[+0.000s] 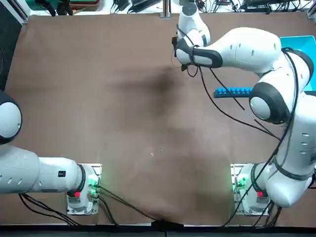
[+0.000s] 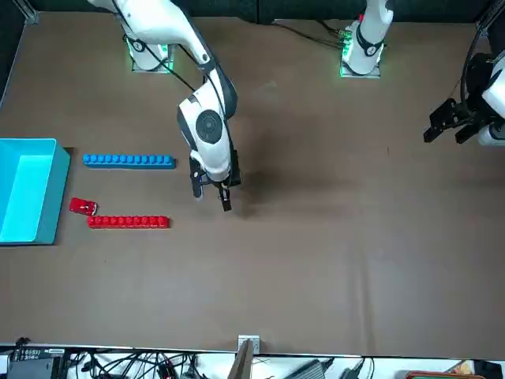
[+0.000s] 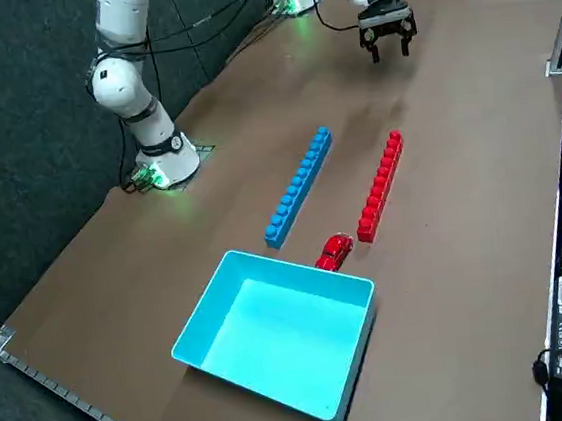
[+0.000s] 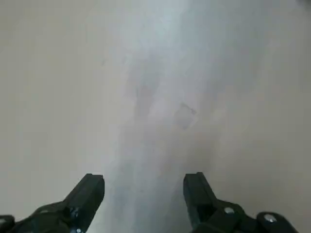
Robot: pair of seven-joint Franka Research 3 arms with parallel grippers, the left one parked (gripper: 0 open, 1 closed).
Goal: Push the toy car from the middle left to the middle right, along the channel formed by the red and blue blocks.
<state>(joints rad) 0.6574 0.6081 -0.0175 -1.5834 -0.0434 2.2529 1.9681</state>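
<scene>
**Car lies well off from my pincer, by the bin**

Front: my right pincer (image 2: 213,188) hangs open and empty; toy car (image 2: 82,207) sits beyond the red bar (image 2: 128,222), near the bin (image 2: 30,189).

Side: the channel's long axis runs from the car towards my pincer.

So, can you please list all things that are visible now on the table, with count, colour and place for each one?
Toy car: one, glossy red, at the end of the red bar, beside the bin, outside the channel.
Red block: one long studded bar, lying flat, parallel to the blue one.
Blue block: one long studded bar, on the robot's side of the channel.
Bin: one, light blue, open, at the table's edge on the robot's right.
Table: brown surface.
Right gripper: one, black fingers open, holding nothing, near the table's middle, away from the blocks.
</scene>
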